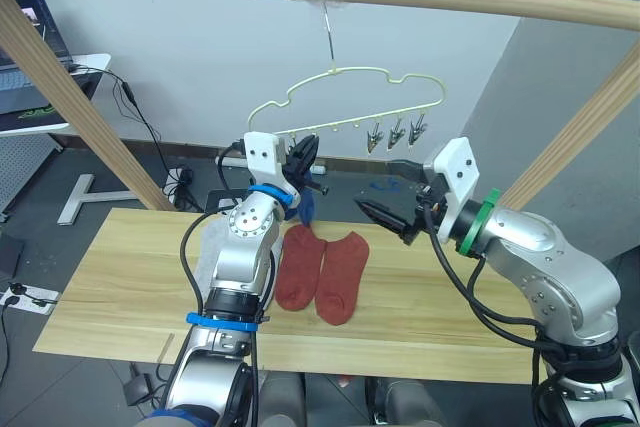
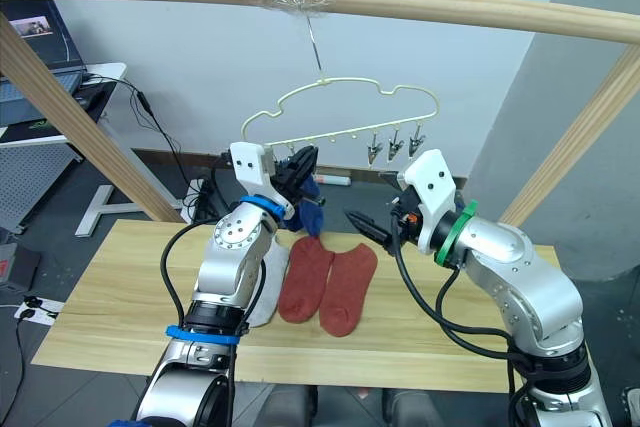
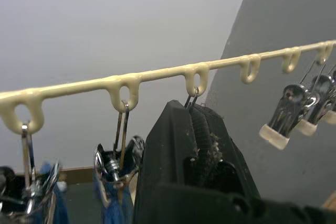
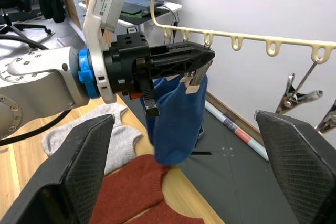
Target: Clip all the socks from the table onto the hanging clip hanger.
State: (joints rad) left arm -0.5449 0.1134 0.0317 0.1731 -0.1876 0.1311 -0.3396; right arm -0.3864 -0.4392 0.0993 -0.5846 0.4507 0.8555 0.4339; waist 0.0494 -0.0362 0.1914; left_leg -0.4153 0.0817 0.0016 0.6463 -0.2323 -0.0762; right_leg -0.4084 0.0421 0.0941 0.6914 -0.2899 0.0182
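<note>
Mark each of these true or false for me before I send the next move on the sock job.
1. Two rust red socks lie side by side on the table. True.
2. The left claw is down on the table top. False: it is raised at the clip hanger, at a clip with a blue sock hanging below.
3. The right claw is shut on a red sock. False: it is open and holds nothing.
4. Light grey sock fabric lies on the table beside the red ones. True.
5. Three bare silver clips hang at the hanger's right end. True.
</note>
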